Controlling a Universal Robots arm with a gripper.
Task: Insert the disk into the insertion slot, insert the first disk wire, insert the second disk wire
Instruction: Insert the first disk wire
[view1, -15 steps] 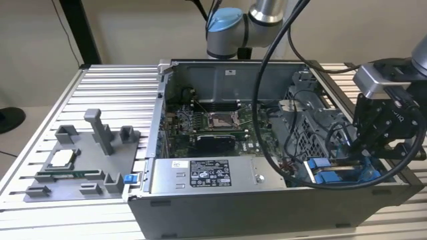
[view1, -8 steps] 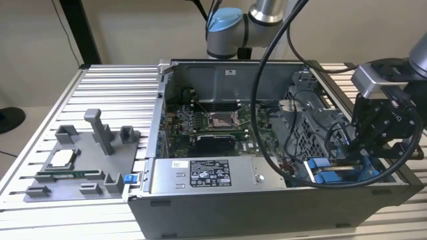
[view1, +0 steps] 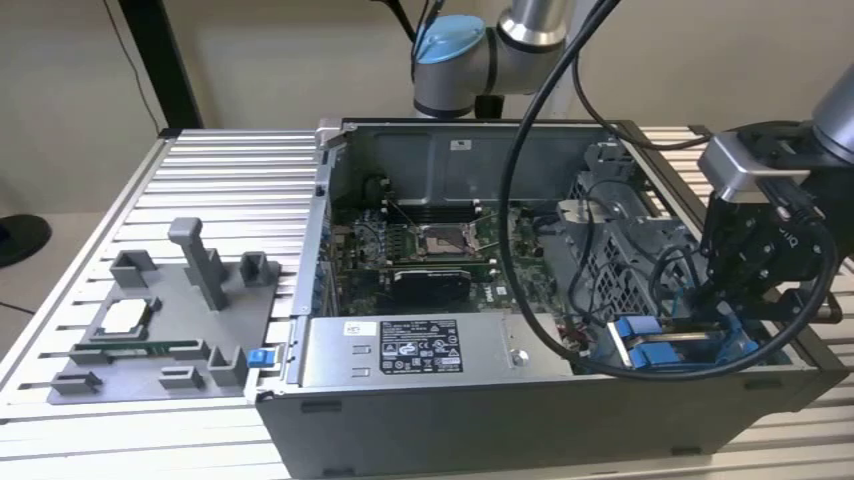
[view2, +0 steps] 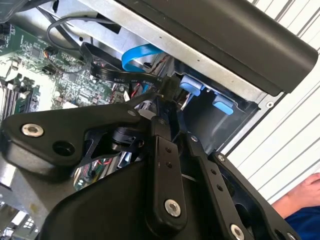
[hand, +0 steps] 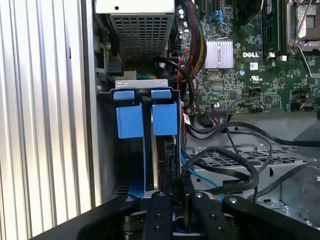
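Open computer case (view1: 467, 420) sits on slatted bench (view1: 227, 190), towards its edge on the exterior view's right. Insertion slot (hand: 140, 84) is in the case's near corner on that side, beside the silver power-supply box (view1: 400, 352). Two blue tabs (hand: 130, 120) cap the slot. Disk (hand: 164, 160) stands on edge inside the slot under one tab, dark side showing, blue rail beside it.

Gripper (view2: 164, 97) is lowered into that corner, directly over the slot. Its fingers (view2: 161, 150) are drawn together, pinching a black wire connector (view2: 170, 86) at the disk's end. Flat black wire (view2: 107, 72) trails from the connector across the bare metal beside the slot. Grey fixture tray (view1: 134, 370) lies well apart on the bench's opposite side.
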